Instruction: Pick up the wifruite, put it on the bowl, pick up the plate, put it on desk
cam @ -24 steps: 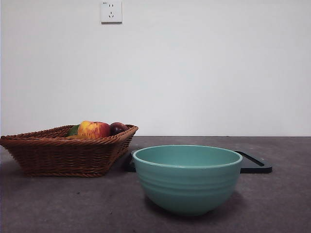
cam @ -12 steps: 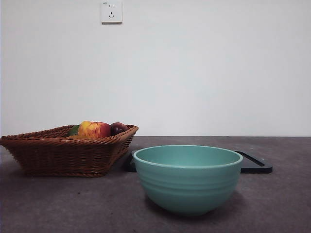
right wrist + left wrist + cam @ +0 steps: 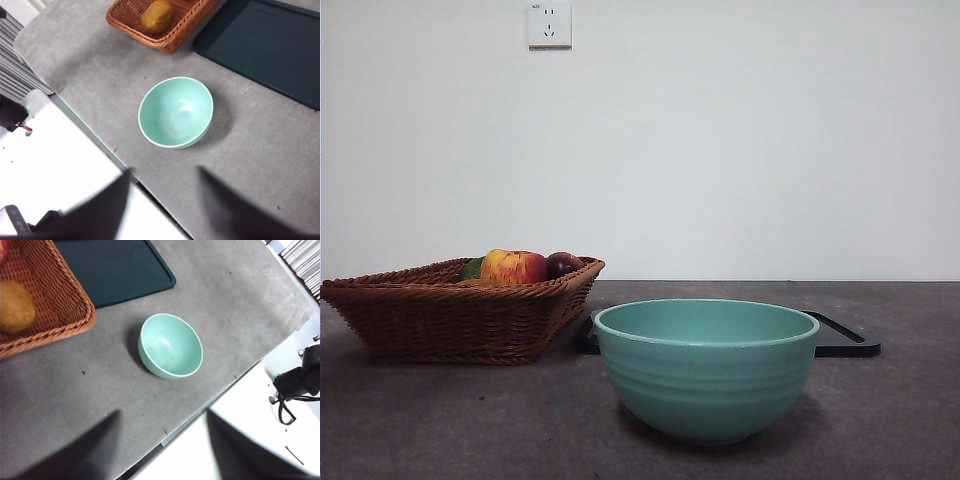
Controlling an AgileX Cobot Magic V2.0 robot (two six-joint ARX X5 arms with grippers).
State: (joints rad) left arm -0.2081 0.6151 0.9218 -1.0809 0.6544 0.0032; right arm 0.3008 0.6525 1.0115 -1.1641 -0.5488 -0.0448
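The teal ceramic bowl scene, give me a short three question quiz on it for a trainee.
1. True or false: the seafoam-teal ceramic bowl is empty.
2. Where does the small orange-brown fruit lie? A) in the bowl B) in the brown wicker basket C) on the flat dark tray
3. Fill in: the bowl stands on the dark grey matte ____.

Key: 1 true; 2 B; 3 desk. Both the left gripper and the right gripper are open and hold nothing, high above the desk.

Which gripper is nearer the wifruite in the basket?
The left gripper: left gripper and right gripper both hang high, open, but the right one is beyond the bowl from the wifruite.
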